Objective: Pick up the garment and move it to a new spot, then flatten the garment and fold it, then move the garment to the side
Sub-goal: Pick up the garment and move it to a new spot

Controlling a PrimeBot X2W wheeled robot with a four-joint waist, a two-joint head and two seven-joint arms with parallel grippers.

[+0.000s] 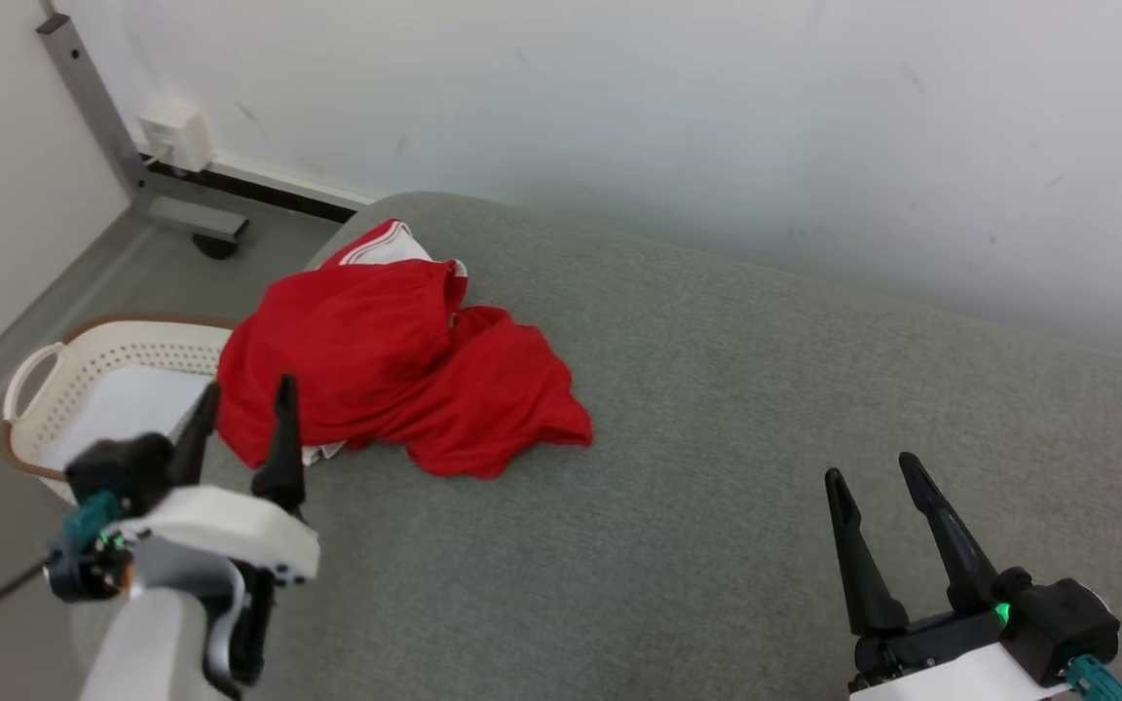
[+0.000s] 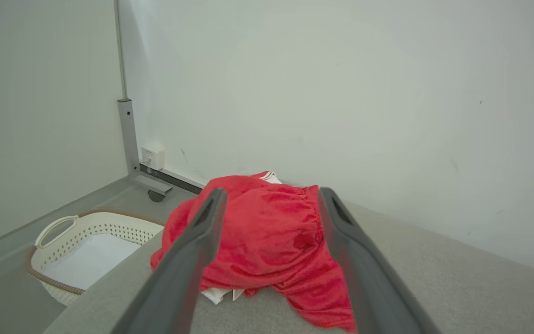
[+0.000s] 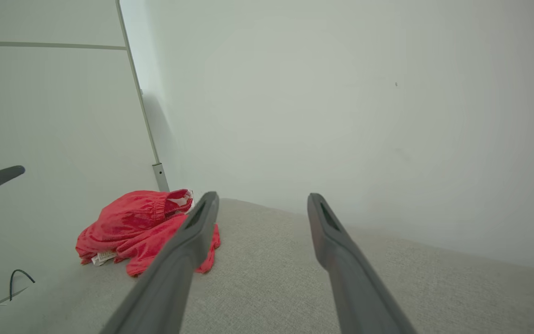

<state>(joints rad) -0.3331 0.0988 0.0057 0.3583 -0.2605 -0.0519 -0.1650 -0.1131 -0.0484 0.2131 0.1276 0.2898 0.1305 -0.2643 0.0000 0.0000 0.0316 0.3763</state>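
a white basket (image 1: 123,346) sits on the floor at far left, just beside the grey cushion (image 1: 717,438). the left gripper (image 1: 247,387) has its fingers spread apart and empty, pointing at the near-left edge of the garment (image 1: 395,370); whether the tips touch it i cannot tell. the garment, red with white trim, lies crumpled on the cushion's left end, near the wall (image 1: 619,97). well to its right, the right gripper (image 1: 871,469) hangs over the cushion, fingers apart, holding nothing.
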